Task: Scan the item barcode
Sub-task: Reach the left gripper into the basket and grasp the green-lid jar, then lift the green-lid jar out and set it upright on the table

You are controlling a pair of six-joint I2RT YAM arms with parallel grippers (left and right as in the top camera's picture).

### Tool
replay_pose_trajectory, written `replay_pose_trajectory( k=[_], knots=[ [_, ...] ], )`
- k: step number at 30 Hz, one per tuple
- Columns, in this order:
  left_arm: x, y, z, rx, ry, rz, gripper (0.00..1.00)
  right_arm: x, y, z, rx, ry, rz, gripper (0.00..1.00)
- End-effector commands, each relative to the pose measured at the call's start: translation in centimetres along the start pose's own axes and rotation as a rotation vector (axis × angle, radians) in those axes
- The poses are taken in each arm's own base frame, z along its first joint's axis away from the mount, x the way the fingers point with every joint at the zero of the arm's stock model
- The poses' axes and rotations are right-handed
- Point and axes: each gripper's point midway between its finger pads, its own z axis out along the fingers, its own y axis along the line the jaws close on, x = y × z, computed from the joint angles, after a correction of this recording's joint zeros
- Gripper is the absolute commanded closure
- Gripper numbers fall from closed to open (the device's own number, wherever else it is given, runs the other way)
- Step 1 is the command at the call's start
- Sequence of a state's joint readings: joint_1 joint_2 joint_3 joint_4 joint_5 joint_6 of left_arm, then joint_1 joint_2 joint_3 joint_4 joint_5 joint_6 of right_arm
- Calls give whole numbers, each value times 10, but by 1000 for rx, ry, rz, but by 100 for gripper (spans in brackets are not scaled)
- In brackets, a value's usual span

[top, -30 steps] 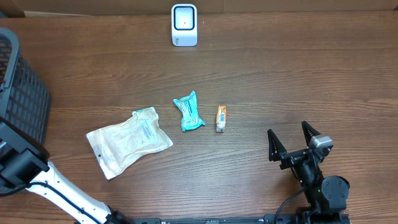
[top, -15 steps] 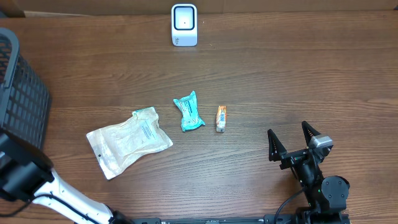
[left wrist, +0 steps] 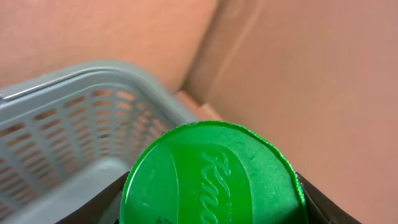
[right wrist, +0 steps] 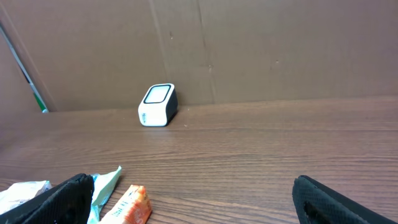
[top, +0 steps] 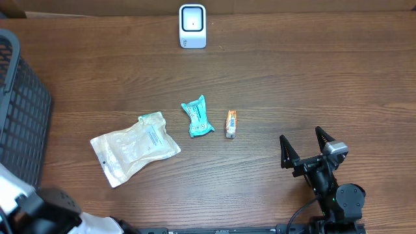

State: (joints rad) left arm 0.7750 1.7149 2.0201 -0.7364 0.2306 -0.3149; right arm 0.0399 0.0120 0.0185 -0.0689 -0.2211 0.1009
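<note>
Round green-topped item grasped in left hand (left wrist: pixel 208 208), off tabletop (top: pixel 292 78) at 8 o'clock, top face toward wrist camera, long axis hidden, grey slotted plastic basket (left wrist: pixel 56 124) behind, right hand (top: pixel 301 138) released at 5 o'clock, small white box scanner (top: pixel 192 26) at 12 o'clock.

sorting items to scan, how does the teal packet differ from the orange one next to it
The teal packet is larger and wider than the orange packet. The teal packet is crinkled with a flared end and lies tilted; the orange packet is slim and lies nearly straight. Both lie loose on the table, side by side, apart.
</note>
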Motion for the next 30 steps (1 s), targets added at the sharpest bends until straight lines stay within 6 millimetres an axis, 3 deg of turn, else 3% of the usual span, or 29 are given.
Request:
replay_pose_trajectory(
  k=[1,6,7,12,23,30],
  knots=[
    [-12,-57,-43,192,-31,-50,56,2,-1,0,4,-5,1,0],
    [8,-122,-67,349,17,-5,55,2,-1,0,4,-5,2,0],
    [24,-141,-71,390,63,9,55,2,-1,0,4,-5,2,0],
    [72,-186,-76,465,191,100,55,2,-1,0,4,-5,2,0],
    [167,-222,-81,440,437,278,55,2,-1,0,4,-5,2,0],
    [224,-230,-71,385,585,390,55,2,-1,0,4,-5,2,0]
  ],
)
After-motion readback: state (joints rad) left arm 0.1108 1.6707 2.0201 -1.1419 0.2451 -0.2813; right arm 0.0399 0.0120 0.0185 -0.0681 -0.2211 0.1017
